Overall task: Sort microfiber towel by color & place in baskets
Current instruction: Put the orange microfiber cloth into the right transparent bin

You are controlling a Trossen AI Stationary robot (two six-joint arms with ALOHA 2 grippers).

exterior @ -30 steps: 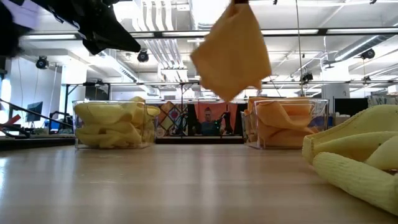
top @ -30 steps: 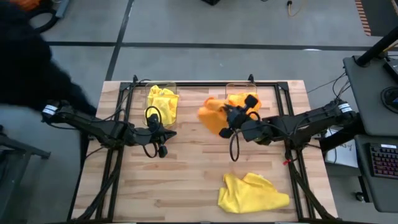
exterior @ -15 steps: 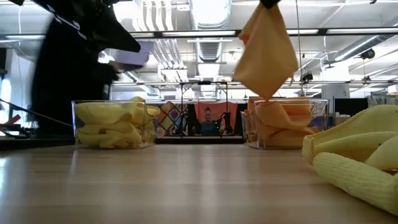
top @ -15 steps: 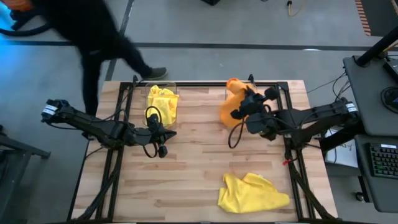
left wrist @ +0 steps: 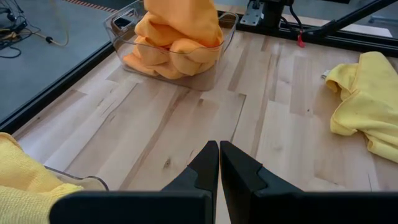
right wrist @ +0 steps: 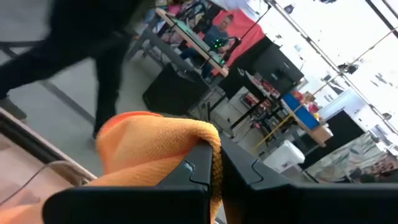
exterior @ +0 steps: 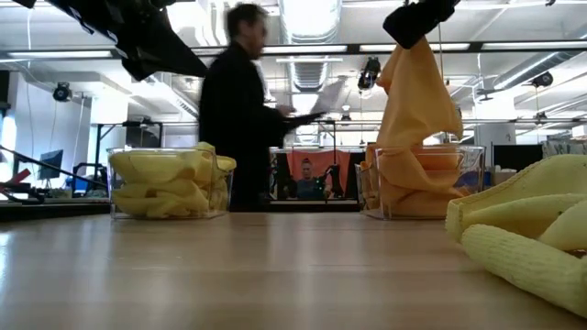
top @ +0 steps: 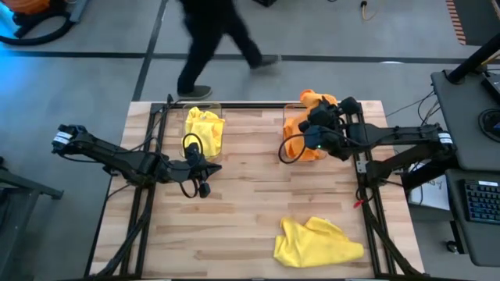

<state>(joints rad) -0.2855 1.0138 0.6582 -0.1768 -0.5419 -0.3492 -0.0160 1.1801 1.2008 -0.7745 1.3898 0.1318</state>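
Gripping an orange towel (exterior: 417, 101) above its basket (exterior: 463, 188), right tool (top: 316, 133) shut tight

I see an orange towel (exterior: 417, 92) hanging in a long drape from the pinched-shut right gripper (top: 326, 119), its lower end sagging into the right-hand clear basket (top: 291, 112) at the far edge of the bench (top: 242, 211), where more orange cloth (left wrist: 171, 50) is heaped against the walls. The matching left-hand basket (exterior: 117, 188) sits well apart along that same far edge and is stuffed with crumpled yellow towels (top: 204, 129). One more yellow towel (top: 316, 240) lies rumpled and loosely folded on the bare wood near the front right corner, well apart from both baskets.
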